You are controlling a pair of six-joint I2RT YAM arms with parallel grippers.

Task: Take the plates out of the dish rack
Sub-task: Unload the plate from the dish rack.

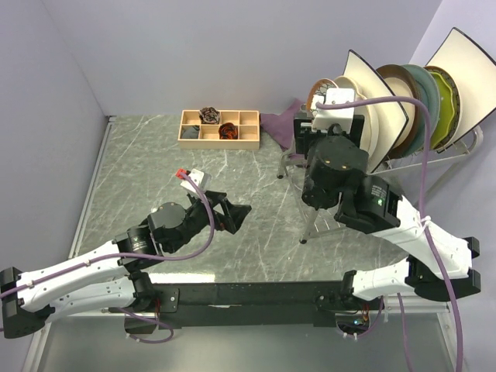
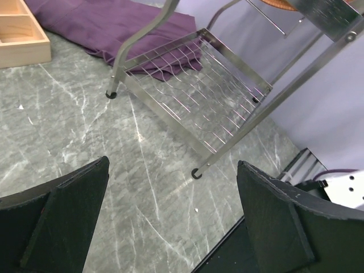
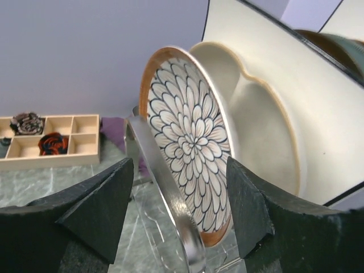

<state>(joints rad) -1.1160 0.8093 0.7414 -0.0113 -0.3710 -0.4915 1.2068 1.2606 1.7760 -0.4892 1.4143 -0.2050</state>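
Several plates stand on edge in the silver dish rack (image 1: 457, 147) at the right. Frontmost is the brown-rimmed petal-patterned plate (image 3: 190, 136), with a cream divided plate (image 3: 261, 131) behind it and then a white square plate (image 3: 284, 68). My right gripper (image 3: 180, 193) is open around the petal plate's lower rim. One of the rack's bars (image 3: 165, 193) also lies between its fingers, and neither pad touches the plate. My left gripper (image 2: 173, 193) hangs open and empty over the marble table, near a rack foot (image 2: 196, 173).
A wooden compartment tray (image 1: 218, 128) with small items sits at the back centre. A purple cloth (image 1: 279, 124) lies beside it, reaching under the rack. The rack's lower wire shelf (image 2: 199, 91) and legs stand in front of the left gripper. Walls close off the back and right.
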